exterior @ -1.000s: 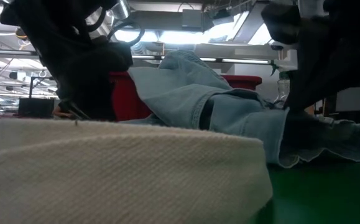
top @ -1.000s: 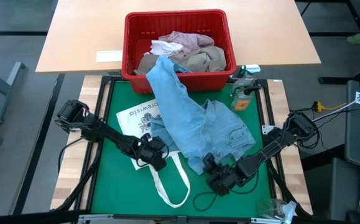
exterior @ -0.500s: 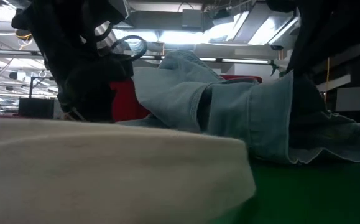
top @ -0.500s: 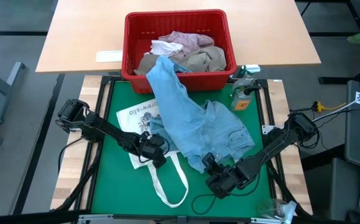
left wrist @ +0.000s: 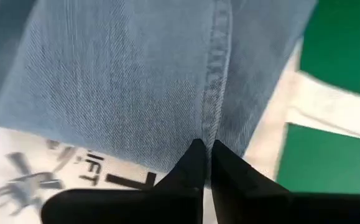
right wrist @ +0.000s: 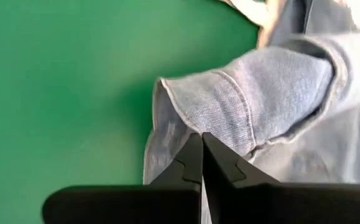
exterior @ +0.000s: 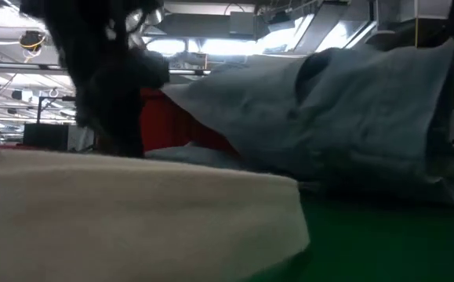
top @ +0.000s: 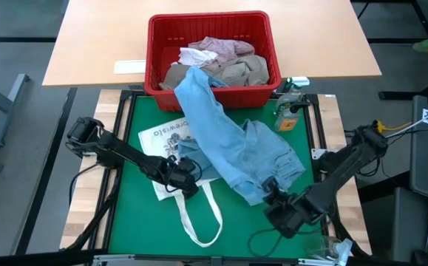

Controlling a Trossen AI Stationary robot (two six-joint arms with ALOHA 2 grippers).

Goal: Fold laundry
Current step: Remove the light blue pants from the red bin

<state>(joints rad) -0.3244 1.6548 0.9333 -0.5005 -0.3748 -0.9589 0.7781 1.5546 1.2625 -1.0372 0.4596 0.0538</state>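
Observation:
Light blue denim jeans (top: 236, 144) lie across the green mat. One leg hangs over the near rim of the red basket (top: 158, 81), where tan cloth (top: 247, 70) and pinkish cloth (top: 221, 48) stay. My left gripper (top: 186, 177) is shut on the jeans' left edge, above a white printed tote bag (top: 158, 140). My right gripper (top: 273, 193) is shut on the jeans' near end, toward the mat's near right. In the low view the jeans (exterior: 352, 117) rise high on the right. My left gripper pinches the jeans between its two fingers at a stitched seam (left wrist: 216, 121), close to the cloth's edge, slanting down from the table's left. The denim there lies on the tote bag. My right gripper pinches a thick stitched, folded-over edge (right wrist: 223, 118) at the jeans' near end, slanting down. That end is raised off the mat, and the denim drapes away from the fingers.
The tote bag's straps (top: 199, 222) loop toward the near edge. A bottle and small items (top: 291, 103) stand at the mat's far right corner. A dark cable (top: 262, 240) lies near the front edge. Bare green mat (top: 232, 222) shows between the two grippers.
My right gripper has gone up and toward the table's right edge with the jeans' near end. That end has lifted off the mat and stands much higher in the low view, while the leg over the basket has stayed put.

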